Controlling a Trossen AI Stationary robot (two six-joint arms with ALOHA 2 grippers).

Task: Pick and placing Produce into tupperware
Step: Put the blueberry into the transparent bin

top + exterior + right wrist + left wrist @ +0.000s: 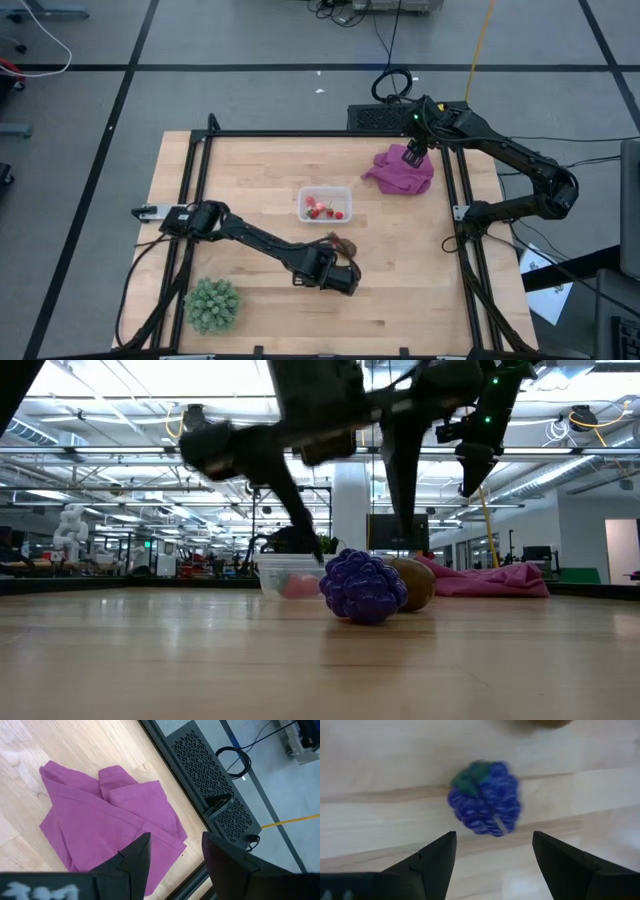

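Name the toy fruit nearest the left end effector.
The purple grape cluster, lying ahead of the open left end effector; the strawberries sit in the container.

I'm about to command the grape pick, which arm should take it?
Left. The left gripper is open with the purple grape cluster lying on the table just ahead of its fingers. The right gripper is open over the magenta cloth at the table's far right corner, away from the fruit.

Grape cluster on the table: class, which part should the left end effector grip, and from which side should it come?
Grip the grape cluster across its rounded body, probably from above: it lies free on the table, and the left end effector is open.
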